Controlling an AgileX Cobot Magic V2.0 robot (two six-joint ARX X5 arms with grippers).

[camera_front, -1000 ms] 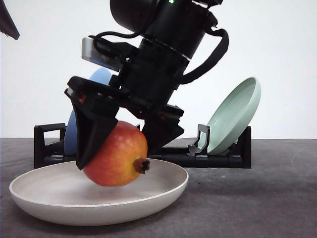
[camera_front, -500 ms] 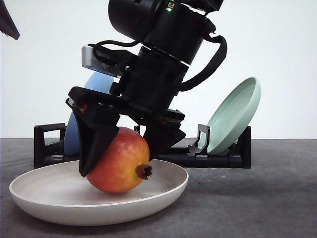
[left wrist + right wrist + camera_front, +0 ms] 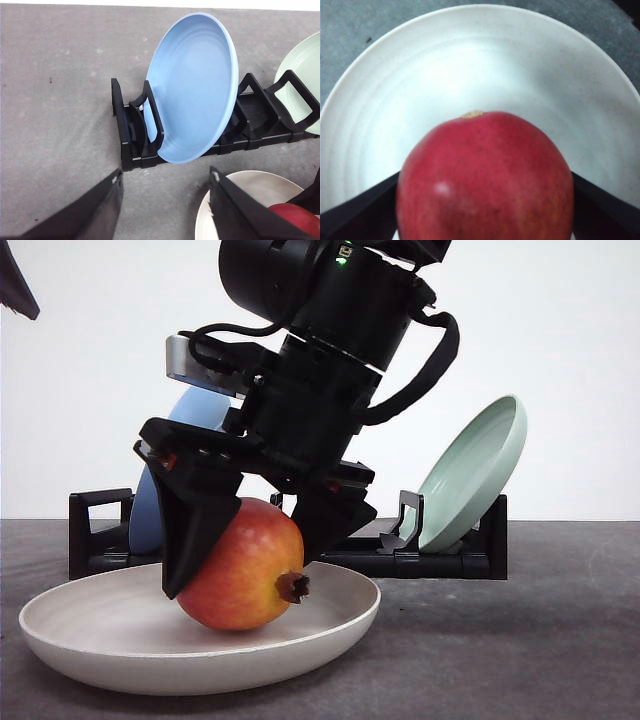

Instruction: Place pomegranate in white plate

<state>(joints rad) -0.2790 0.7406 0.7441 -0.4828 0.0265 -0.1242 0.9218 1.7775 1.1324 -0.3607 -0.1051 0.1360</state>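
Pomegranate (image 3: 243, 565) gripped between your right gripper (image 3: 255, 540) fingers, resting low in the white plate (image 3: 90, 635).

Your right fingers, black and wedge-shaped, clamp the round fruit on both flanks; its skin runs smooth red to orange-yellow, the dark crown stub poking sideways past the fingers. Under the fingertips lies the matte, off-white plate, shallow with a raised rim. Your left gripper (image 3: 165, 205) stands wide apart, nothing between its fingers; beyond them a glossy blue plate (image 3: 197, 87) leans in a black slotted rack (image 3: 132, 135), a pale green plate (image 3: 475, 470) farther along.

wall (image 3: 580, 330): plain white | tabletop (image 3: 520, 650): dark grey, matte
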